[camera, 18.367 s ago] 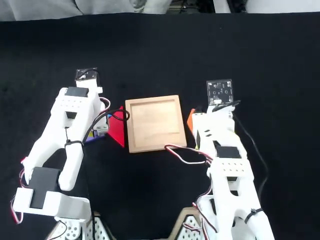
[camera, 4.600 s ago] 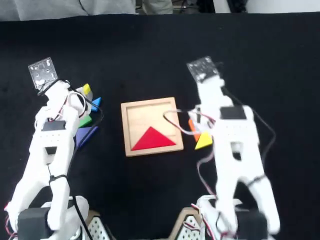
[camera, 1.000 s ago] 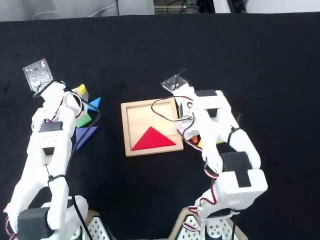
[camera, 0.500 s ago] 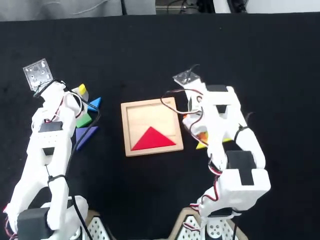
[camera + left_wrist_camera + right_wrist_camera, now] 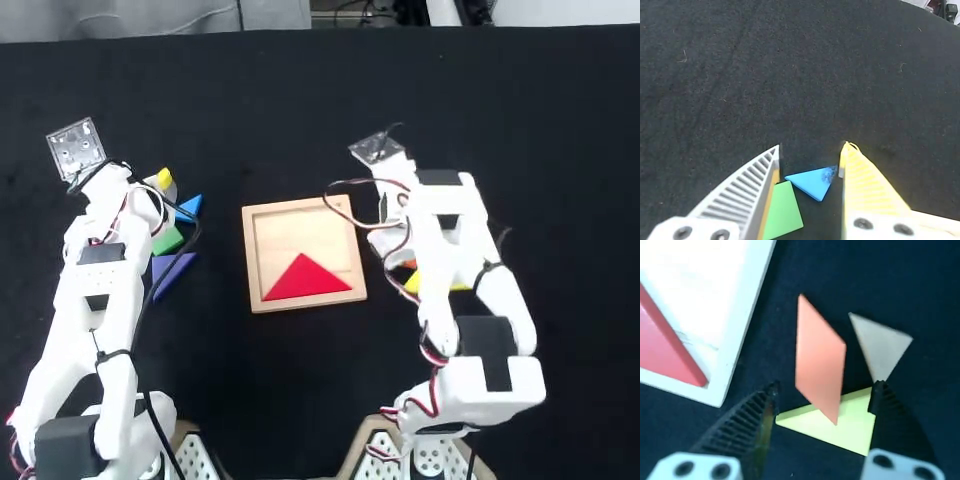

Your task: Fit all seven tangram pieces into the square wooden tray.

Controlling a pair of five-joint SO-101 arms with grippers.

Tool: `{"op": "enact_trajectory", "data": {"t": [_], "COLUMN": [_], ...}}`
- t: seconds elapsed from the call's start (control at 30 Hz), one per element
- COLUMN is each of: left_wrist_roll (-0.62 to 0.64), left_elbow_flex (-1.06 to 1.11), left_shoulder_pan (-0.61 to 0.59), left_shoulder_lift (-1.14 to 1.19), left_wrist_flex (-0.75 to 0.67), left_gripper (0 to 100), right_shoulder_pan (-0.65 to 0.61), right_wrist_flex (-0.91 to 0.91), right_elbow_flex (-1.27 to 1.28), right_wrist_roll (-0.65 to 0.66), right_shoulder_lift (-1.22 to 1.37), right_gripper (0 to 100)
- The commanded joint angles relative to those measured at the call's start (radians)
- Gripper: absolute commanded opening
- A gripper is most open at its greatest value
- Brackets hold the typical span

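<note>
A black cloth is covering the counter from edge to edge. Past its far edge a strip of pale grey fabric is showing, with some dark gear beside it that is too cut off to make out.

The square wooden tray is sitting flat near the middle of the counter, between the two arms. A red triangle is lying inside it against the near rim, its point facing the far side.

The left arm is reaching along the left side of the counter, and its body is hiding part of a cluster of loose pieces: a blue triangle, a green piece and a purple piece. The left jaws are standing open and gripping nothing, with the blue triangle lying between their tips.

The right arm is bending over the pieces just right of the tray, and its wires are looping over the tray's far right corner. An orange parallelogram is overlapping the edge of a yellow triangle, with a grey triangle just beside them. The right jaws are spread wide, straddling these pieces and holding none.
</note>
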Motion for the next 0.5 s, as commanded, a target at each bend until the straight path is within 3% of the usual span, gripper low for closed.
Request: {"op": "enact_trajectory", "data": {"t": [0.0, 0.47], "left_wrist_roll": [-0.008, -0.008], "left_elbow_flex": [-0.007, -0.007], "left_shoulder_pan": [0.015, 0.015], "left_shoulder_lift": [-0.037, -0.037], "left_wrist_flex": [-0.015, -0.015], "left_gripper": [20, 20], "right_shoulder_pan": [-0.034, -0.032], "right_wrist_flex": [-0.08, -0.038], "right_elbow_flex": [0.022, -0.119], "right_wrist_roll": [-0.008, 0.006], "right_shoulder_lift": [-0.039, 0.157], "right_gripper": [28.2, 28.2]}}
